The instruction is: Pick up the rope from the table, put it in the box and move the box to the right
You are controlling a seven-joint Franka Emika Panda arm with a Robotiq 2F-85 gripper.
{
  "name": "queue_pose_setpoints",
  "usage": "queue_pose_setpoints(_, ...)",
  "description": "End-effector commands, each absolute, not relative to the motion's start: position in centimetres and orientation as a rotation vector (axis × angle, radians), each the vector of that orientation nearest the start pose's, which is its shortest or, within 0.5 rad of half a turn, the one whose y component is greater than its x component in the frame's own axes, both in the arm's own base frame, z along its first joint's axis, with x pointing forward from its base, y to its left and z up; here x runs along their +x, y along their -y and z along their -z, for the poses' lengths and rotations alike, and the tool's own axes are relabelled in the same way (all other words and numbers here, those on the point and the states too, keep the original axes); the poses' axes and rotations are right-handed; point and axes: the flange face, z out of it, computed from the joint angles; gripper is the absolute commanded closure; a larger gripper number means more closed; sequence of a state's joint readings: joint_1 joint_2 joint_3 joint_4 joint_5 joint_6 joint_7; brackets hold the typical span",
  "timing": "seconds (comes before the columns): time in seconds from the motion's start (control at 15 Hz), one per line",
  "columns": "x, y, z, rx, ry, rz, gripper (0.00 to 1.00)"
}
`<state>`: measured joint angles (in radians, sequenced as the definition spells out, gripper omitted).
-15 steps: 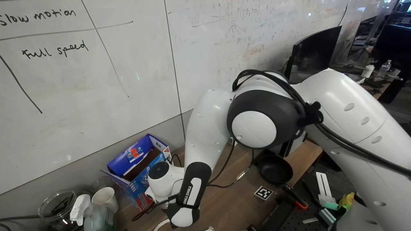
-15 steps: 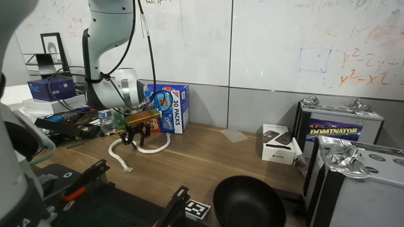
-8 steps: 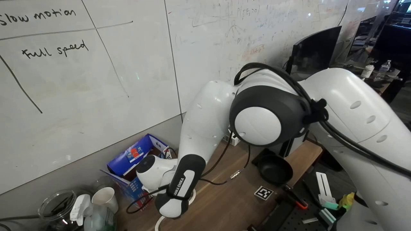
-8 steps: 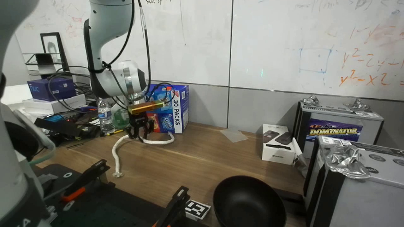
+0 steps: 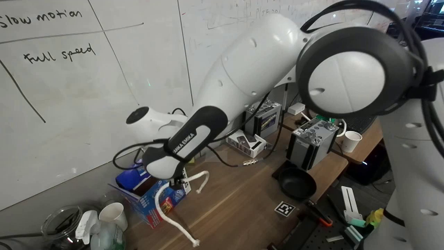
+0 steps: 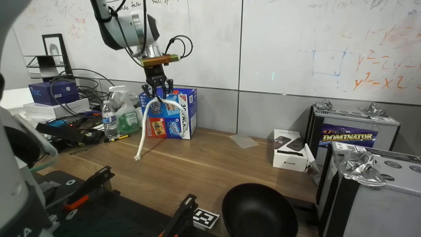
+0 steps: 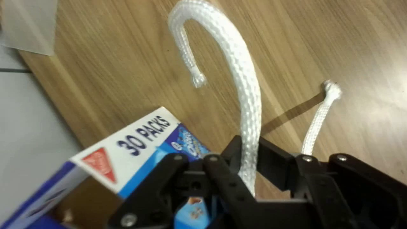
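Observation:
My gripper point(image 6: 159, 96) is shut on the white rope point(image 6: 143, 130) near its middle and holds it up in front of the box. Both ends hang down, one before the box's printed side, one lower over the table point(image 6: 210, 164). The rope shows in the wrist view point(image 7: 248, 82), pinched between the black fingertips point(image 7: 243, 149), and in an exterior view point(image 5: 158, 203). The blue box point(image 6: 158, 127) stands upright against the wall, its top open. Its open top shows in an exterior view point(image 5: 145, 187), partly hidden by my arm. In the wrist view the box point(image 7: 143, 140) lies left of the gripper.
A spray bottle point(image 6: 127, 118) and a water bottle point(image 6: 109, 120) stand beside the box. A paper cup point(image 5: 114, 215) and glass jar point(image 5: 62, 222) are near it too. A black pan point(image 6: 260, 210), white phone box point(image 6: 289, 158) and grey devices point(image 6: 355, 121) stand farther along the table.
My gripper has risen from near the tabletop, lifting the rope with it. The rope's ends now hang down instead of lying spread on the table. The box has not moved.

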<state>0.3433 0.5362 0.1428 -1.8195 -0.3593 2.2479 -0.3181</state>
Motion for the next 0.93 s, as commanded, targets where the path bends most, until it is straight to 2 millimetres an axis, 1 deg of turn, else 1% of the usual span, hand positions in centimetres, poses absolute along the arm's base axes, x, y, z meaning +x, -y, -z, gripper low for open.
queue_pose_setpoints(0.0, 58.9, -26.3, -33.1, -3.034, 1.381, -0.008, 0.96)
queue_pose_setpoints(0.13, 60.1, -25.0, -38.4, -3.083, 1.268, 0.077, 0.96)
queue_pose_setpoints(0.27, 61.1, -24.0, -43.6, -3.128, 1.192, 0.147, 0.96)
queue_pose_setpoints(0.47, 62.6, -23.4, -51.3, -3.178, 1.088, 0.241, 0.96)
queue_pose_setpoints(0.53, 63.1, -23.9, -52.8, -3.193, 1.062, 0.271, 0.96)
queue_pose_setpoints(0.6, 63.5, -23.8, -54.8, -3.196, 1.028, 0.295, 0.96)
queue_pose_setpoints(0.73, 64.0, -24.3, -56.8, -3.207, 0.987, 0.327, 0.96)
queue_pose_setpoints(0.8, 64.3, -24.5, -57.2, -3.212, 0.974, 0.327, 0.96)
queue_pose_setpoints(0.87, 64.5, -24.8, -57.1, -3.210, 0.974, 0.312, 0.96)
